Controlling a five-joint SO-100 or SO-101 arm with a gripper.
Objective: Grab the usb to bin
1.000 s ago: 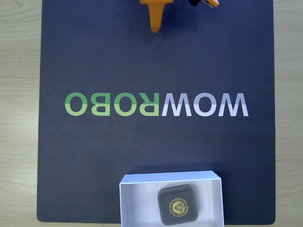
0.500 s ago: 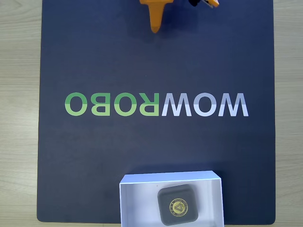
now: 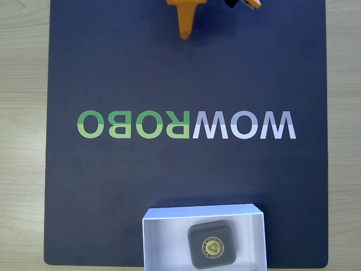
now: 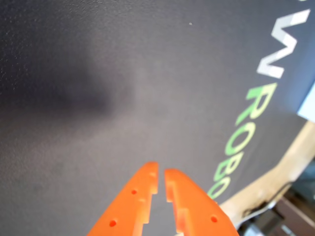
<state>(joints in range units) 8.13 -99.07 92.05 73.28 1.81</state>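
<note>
The case [image 3: 212, 244] is lying flat inside the white box [image 3: 163, 237], which is sitting down at the six o'clock edge of the dark mat [image 3: 113, 186]. It is resting toward the box's right side in the fixed view, emblem facing up, not touching the left wall. So, as I read it, the job is looking done.

The orange gripper [image 4: 161, 178] is hanging up at twelve o'clock, well apart from the box. In the wrist view its two fingers are sitting nearly together, only a thin slit showing between them, and they are holding nothing.

Judging by its look, the case is seeming light and stiff, with a smooth shell that could be slipping in a loose pinch. If anyone were picking it up again, I would be taking it across two opposite flat sides, midway along, staying clear of the rounded corners, and lifting straight up so it is not catching the thin box walls.
</note>
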